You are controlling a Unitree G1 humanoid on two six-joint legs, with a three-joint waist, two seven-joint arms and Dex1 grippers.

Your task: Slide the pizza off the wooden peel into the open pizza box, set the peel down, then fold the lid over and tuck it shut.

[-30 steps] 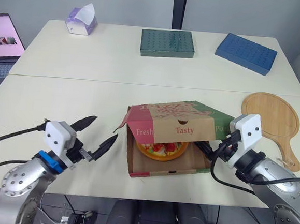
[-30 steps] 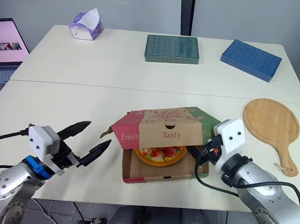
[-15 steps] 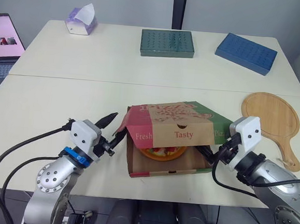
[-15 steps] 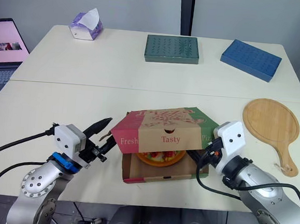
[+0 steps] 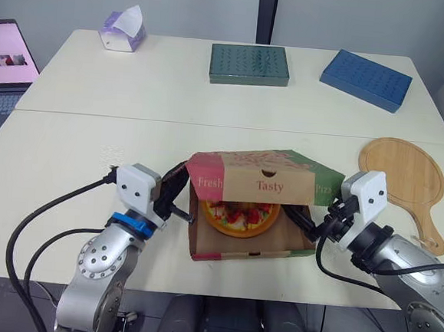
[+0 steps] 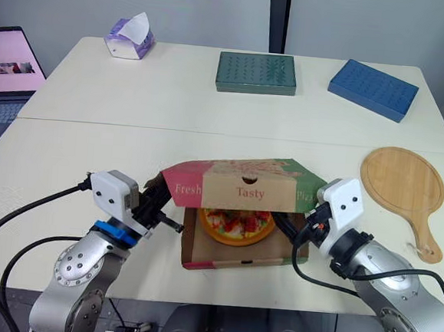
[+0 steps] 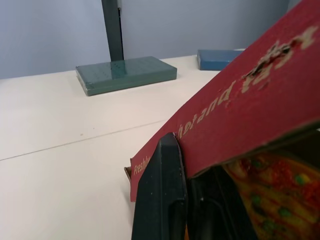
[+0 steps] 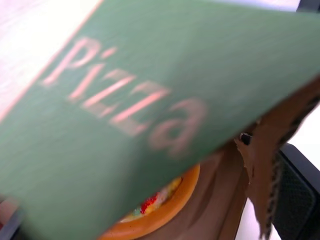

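The pizza box (image 5: 231, 249) sits near the table's front edge with the pizza (image 5: 241, 216) inside. Its lid (image 5: 261, 181), red, tan and green, hovers partly folded over the base, front panel facing me. My left gripper (image 5: 178, 196) is at the lid's left end, shut on the red side flap (image 7: 240, 105), one black finger (image 7: 161, 195) in front of it. My right gripper (image 5: 304, 221) is open at the box's right side, under the green flap (image 8: 140, 100), with a finger (image 8: 296, 200) outside the cardboard wall. The wooden peel (image 5: 402, 180) lies flat to the right.
At the far side of the table are a tissue box (image 5: 123, 29), a dark green box (image 5: 249, 64) and a blue box (image 5: 365, 79). A laptop (image 5: 3, 64) stands at the far left. A seam runs across the table behind the pizza box.
My left gripper moved right from the open table to the lid's left flap and shut on it. The lid's front panel now hangs more level. The right arm barely moved.
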